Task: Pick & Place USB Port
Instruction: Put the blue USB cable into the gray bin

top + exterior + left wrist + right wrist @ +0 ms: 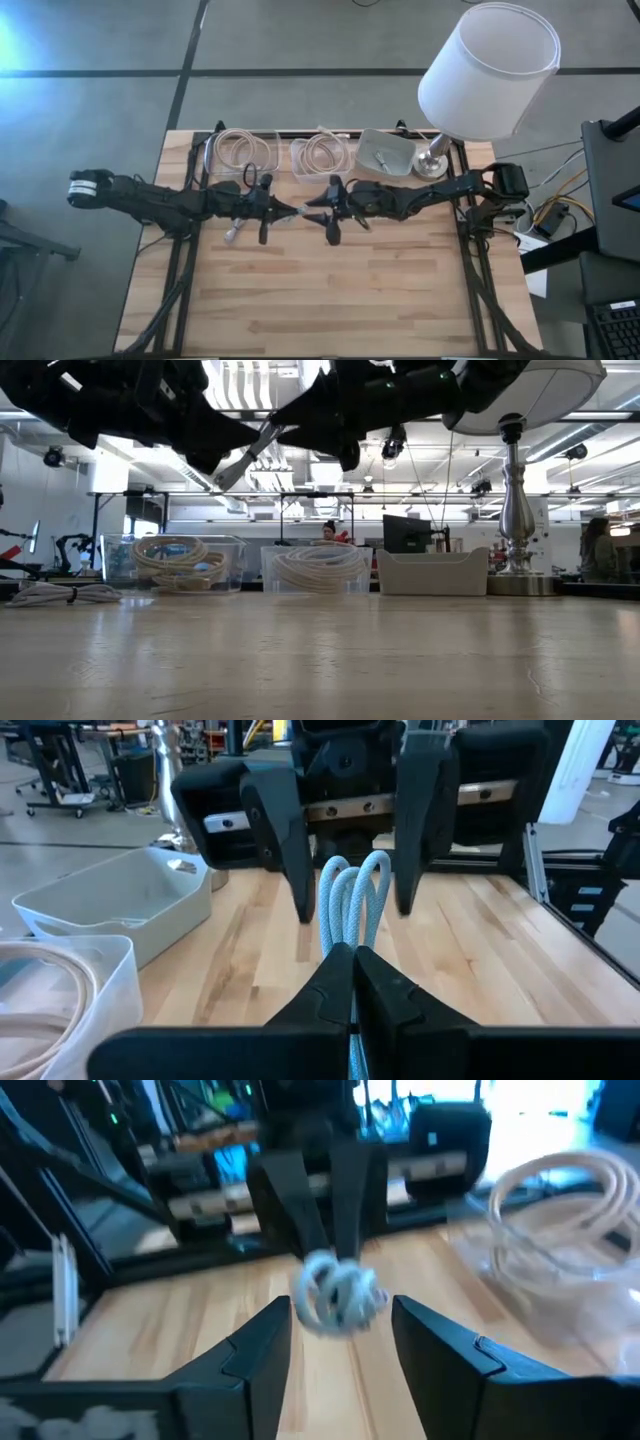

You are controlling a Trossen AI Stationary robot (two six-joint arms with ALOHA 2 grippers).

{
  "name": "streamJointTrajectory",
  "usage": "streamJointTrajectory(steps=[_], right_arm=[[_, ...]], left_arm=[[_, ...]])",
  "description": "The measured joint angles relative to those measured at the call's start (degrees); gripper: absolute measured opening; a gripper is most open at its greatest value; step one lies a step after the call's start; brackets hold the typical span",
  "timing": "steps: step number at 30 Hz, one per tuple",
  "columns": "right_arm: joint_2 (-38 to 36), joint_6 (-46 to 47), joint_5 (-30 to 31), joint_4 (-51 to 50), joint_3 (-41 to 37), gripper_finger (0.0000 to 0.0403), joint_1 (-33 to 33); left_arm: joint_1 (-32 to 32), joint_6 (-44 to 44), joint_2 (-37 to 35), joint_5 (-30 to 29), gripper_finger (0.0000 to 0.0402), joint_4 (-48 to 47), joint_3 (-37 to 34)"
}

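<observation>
3 bins in row along table [300, 300] far edge: left bin [243, 152] and middle bin [322, 155] each hold coiled cable, right bin [386, 153] just beside lamp [470, 90] at far right corner. Coiled cable [350, 905] held above table centre between both grippers.

Two arms over the table [330, 290], so two grippers: the left gripper [278, 209] and the right gripper [318, 205], facing each other mid-table. One looped cable bundle [350, 905] between them. Along the far edge, three bins: two clear bins [240, 155] [322, 156], one cable coil in each, and one white bin [385, 153]. One lamp [487, 70] at the far right.
</observation>
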Motion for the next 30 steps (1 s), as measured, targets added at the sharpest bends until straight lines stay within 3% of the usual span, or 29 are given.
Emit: streamJointTrajectory(steps=[8, 23, 30], right_arm=[[0.0, 0.1, 0.1, 3.5, 0.0, 0.0154, 0.0], [0.1, 0.1, 0.2, 0.5, 0.0, 0.0027, -0.1], [0.1, 0.2, 0.2, 0.1, 0.0, 0.0020, -0.2]], left_arm=[[0.0, 0.0, 2.3, 0.0, 0.0007, 3.0, 0.0], [0.0, 0.4, 4.2, 0.1, 0.0008, 5.6, 0.2], [0.0, 0.4, 4.2, 0.0, 0.0010, 5.1, 0.1]])
